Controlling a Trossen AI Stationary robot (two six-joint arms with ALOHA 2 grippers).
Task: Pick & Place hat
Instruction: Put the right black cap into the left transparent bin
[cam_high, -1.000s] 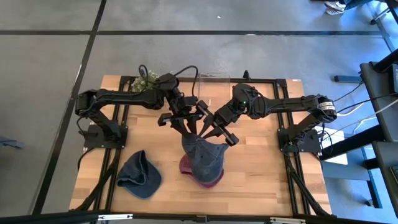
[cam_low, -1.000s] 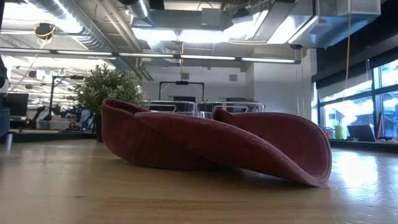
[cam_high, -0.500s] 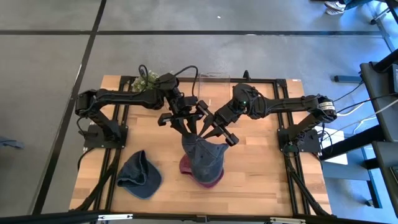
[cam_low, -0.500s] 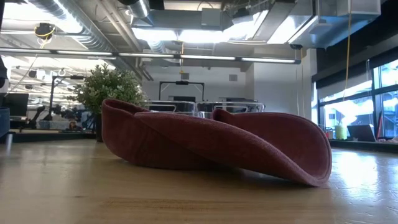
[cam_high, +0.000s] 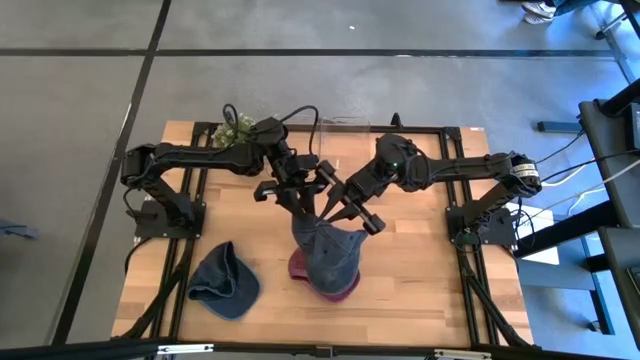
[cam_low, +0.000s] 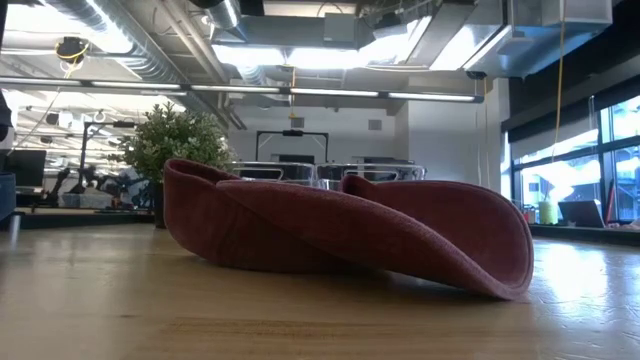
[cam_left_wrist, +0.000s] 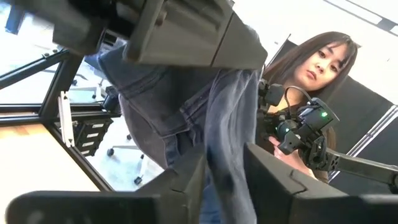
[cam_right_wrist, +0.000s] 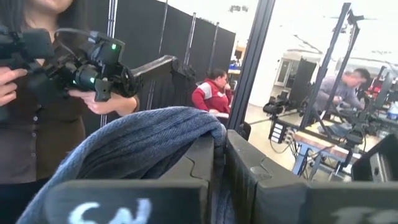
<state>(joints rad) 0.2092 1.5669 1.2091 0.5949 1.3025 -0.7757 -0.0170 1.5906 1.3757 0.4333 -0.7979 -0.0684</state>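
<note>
A blue-grey hat hangs between both grippers over the table's middle. Right below it a dark red hat lies on the wood; the low view shows this red hat resting on its brim, with no blue cloth on it. My left gripper comes from the far left and my right gripper from the far right. The right is shut and the left is closing on the blue-grey hat's upper edge. My left gripper is closing on a fold of the blue-grey hat's cloth between its two fingers, slanting down from the table's far left. The hat hangs below the fingers. My right gripper pinches the hat's rolled edge between its two fingers, slanting down from the far right, close beside the left gripper. The cloth bulges to one side of the fingers.
A second dark blue hat lies crumpled near the table's near left corner. A potted plant and a clear container stand at the far edge. A person holding a device stands at the table's near side. Bare wood lies to the near right.
</note>
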